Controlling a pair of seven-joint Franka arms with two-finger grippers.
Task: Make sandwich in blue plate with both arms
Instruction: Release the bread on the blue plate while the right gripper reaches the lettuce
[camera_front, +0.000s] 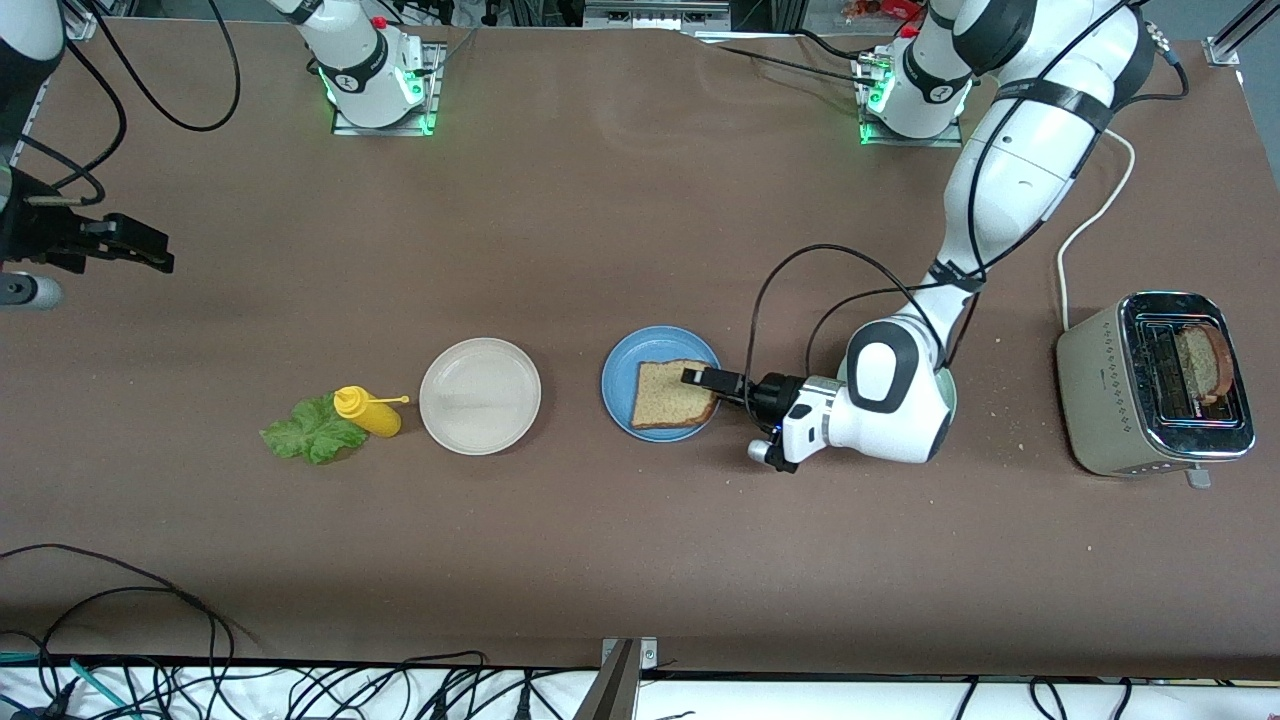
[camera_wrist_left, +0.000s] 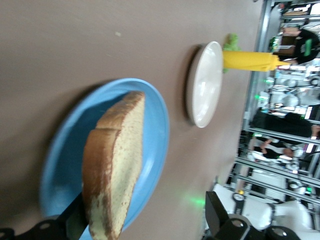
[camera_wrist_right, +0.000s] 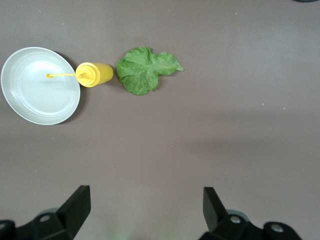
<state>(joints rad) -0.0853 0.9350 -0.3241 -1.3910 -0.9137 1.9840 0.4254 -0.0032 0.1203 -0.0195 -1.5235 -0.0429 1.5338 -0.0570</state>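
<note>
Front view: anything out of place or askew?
The lettuce leaf lies bare on the table, beside the yellow mustard bottle, not on a plate. The bread slice in the blue plate tilts, one edge at the left hand.

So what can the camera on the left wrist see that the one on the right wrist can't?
Only the left wrist view shows the blue plate and the bread slice tilted over it, one edge at the left gripper, whose jaws are opening to let it go.

Only the right wrist view shows the whole lettuce leaf flat on the table, with the right gripper waiting above, jaws open and empty.

Both show the beige plate and the yellow mustard bottle beside it.
</note>
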